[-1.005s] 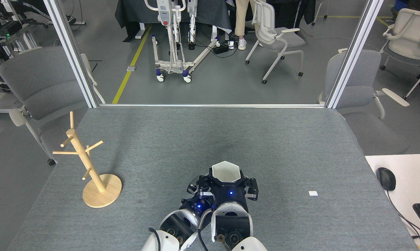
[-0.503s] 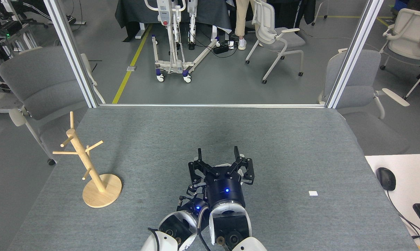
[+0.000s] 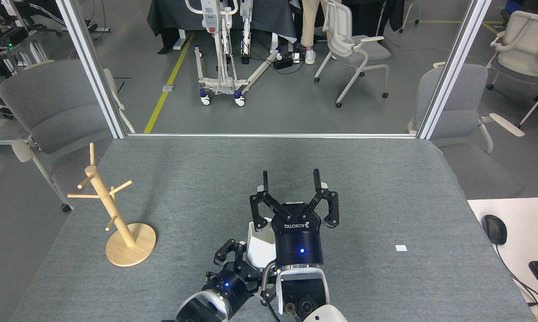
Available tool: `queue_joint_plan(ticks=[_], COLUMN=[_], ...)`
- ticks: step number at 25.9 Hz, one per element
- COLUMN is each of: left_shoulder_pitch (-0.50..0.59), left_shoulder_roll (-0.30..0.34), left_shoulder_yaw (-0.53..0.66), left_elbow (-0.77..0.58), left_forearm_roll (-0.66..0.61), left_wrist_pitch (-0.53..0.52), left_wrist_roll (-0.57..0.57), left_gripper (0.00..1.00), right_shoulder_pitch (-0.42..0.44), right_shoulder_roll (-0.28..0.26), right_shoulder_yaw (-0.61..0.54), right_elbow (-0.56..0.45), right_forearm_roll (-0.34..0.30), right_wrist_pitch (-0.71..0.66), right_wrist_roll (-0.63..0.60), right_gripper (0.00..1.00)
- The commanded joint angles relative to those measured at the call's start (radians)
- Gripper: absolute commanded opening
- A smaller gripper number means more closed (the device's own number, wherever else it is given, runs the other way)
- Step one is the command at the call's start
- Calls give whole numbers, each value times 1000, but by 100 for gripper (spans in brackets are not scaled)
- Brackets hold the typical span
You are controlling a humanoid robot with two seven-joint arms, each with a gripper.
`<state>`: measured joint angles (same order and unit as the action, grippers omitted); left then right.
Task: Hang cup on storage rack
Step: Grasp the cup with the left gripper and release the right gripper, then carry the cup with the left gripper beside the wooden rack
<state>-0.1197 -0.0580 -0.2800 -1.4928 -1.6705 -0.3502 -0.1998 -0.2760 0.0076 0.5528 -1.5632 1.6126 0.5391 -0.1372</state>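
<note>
Head view: right pincer (image 3: 292, 179) splayed empty; left pincer (image 3: 240, 255) grips faceted white cup (image 3: 259, 248).

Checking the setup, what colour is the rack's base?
Light natural wood, same as its post; the storage rack shows clearly in the head view.

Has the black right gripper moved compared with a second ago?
Yes. The black right gripper has risen higher above the grey table and tilted, and it is open and empty; the white faceted cup sits beside its wrist.
</note>
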Motion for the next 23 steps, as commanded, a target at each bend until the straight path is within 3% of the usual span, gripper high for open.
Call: queue_joint_plan(ticks=[1,5,9,11,16,19,23], left_shoulder_pitch=[78,164,238,264,269,273,285], left_shoulder_roll=[46,89,126,136,155,156,159], left_shoulder_yaw=[42,70,127,196,400,524,654], left_elbow=[-92,-213,-236,-236,-236,-236,-236], left_forearm_roll=[0,0,-3,-5,-5,-5,-5], left_wrist_pitch=[0,0,2,3,2,2,-4], left_wrist_roll=[39,60,125,164,234,326,388], left_gripper=[0,0,0,0,0,0,0], right_shoulder_pitch=[-2,3,26,60,175,254,305], right_shoulder_roll=[-14,-100,-193,-218,-210,-186,-143], right_shoulder_yaw=[-106,-326,-571,-642,-691,-689,-689], right_elbow=[0,20,170,223,229,131,15], right_forearm_roll=[-62,-186,-197,-191,-109,-99,-94], right_wrist_pitch=[-10,-179,-545,-648,-692,-696,-702], right_wrist_roll=[-111,-137,-134,-131,-125,-105,45], right_gripper=[99,100,100,100,100,100,100])
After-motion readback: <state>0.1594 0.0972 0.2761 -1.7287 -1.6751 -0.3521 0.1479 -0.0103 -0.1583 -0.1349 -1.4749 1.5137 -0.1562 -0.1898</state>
